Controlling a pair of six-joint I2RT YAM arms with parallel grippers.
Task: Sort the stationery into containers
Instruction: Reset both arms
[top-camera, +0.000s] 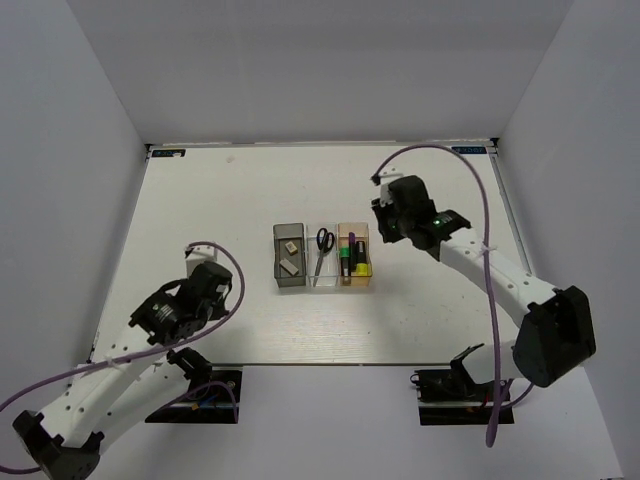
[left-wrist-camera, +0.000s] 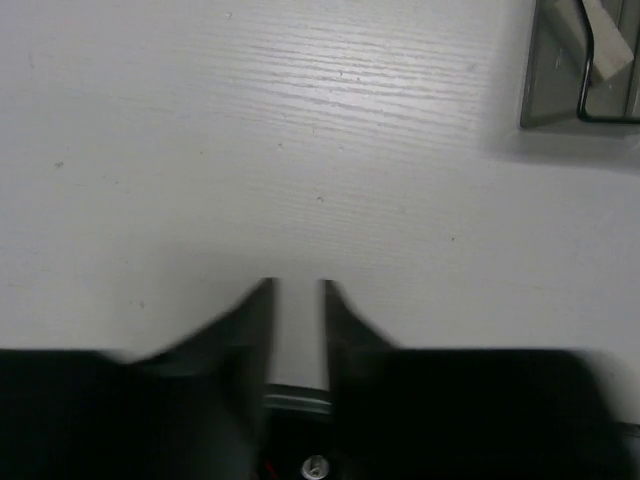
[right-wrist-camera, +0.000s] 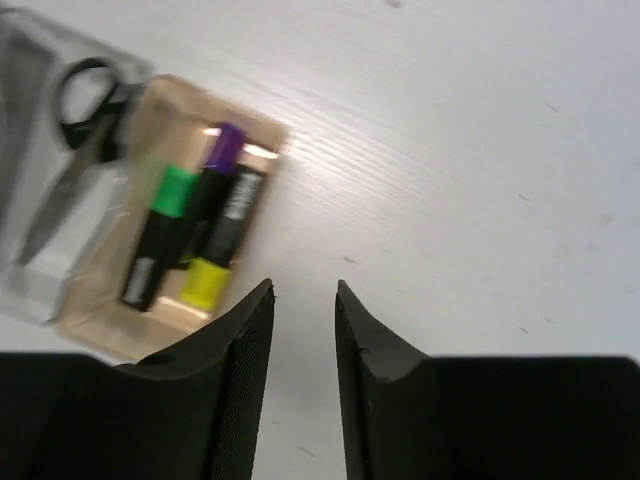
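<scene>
**Two robot arms in motion on either side of three filled stationery bins**

From above, we see a row of three small joined bins standing at the middle of a white table (top-camera: 200, 200). All the stationery lies inside them.

The left end effector (top-camera: 203, 262) hangs over bare table on the near left, well apart from the bins. In its wrist view its two dark fingers point at the wood-grain surface with a narrow gap between them and nothing in it. Only a corner of the smoky grey bin (left-wrist-camera: 540, 80) shows at the upper right of that view.

The right end effector (top-camera: 384, 214) is just to the right of the row, near its far end. In its wrist view the fingers are also a narrow gap apart and empty. The amber bin (right-wrist-camera: 268, 138) lies up and to the left of the fingertips, near them but not touching.

The table is pale with a fine wood grain. Plain white walls (top-camera: 60, 150) close it in on the left, the far side and the right.

The smoky grey bin, on the left of the row, holds two beige erasers (top-camera: 290, 267), one nearer the far end and one nearer us. The clear bin (top-camera: 312, 278), in the middle, holds black-handled scissors (top-camera: 323, 243), handles toward the far end. The amber bin, on the right, holds short black markers (right-wrist-camera: 215, 225) lying side by side, with green, purple and yellow ends.
</scene>
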